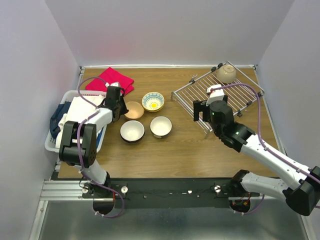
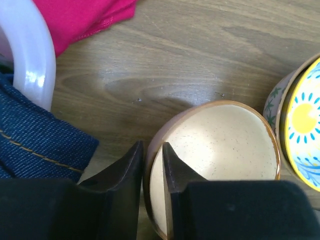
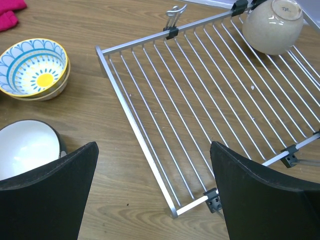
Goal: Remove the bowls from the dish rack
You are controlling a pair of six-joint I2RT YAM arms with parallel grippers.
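A tan bowl (image 1: pixel 133 110) (image 2: pixel 225 145) sits upright on the table. My left gripper (image 1: pixel 123 110) (image 2: pixel 152 145) straddles its near rim, one finger outside and one inside, very close together; whether they still pinch it is unclear. A floral bowl (image 1: pixel 153 101) (image 2: pixel 305 125) (image 3: pixel 32 67) stands beside it. Two dark bowls with white insides (image 1: pixel 132 131) (image 1: pixel 161 126) stand nearer. The dish rack (image 1: pixel 200 92) (image 3: pixel 129 115) holds one cream bowl (image 1: pixel 226 73) (image 3: pixel 272 25), upside down at its far corner. My right gripper (image 1: pixel 209 104) (image 3: pixel 152 150) hovers open over the rack's near left corner, holding nothing.
A white plastic basket (image 1: pixel 52 142) (image 2: pixel 35 50) with jeans (image 2: pixel 35 145) and other clothes stands at the left edge, close to my left arm. A red cloth (image 1: pixel 110 80) (image 2: pixel 85 17) lies at the back left. Grey walls enclose three sides of the table.
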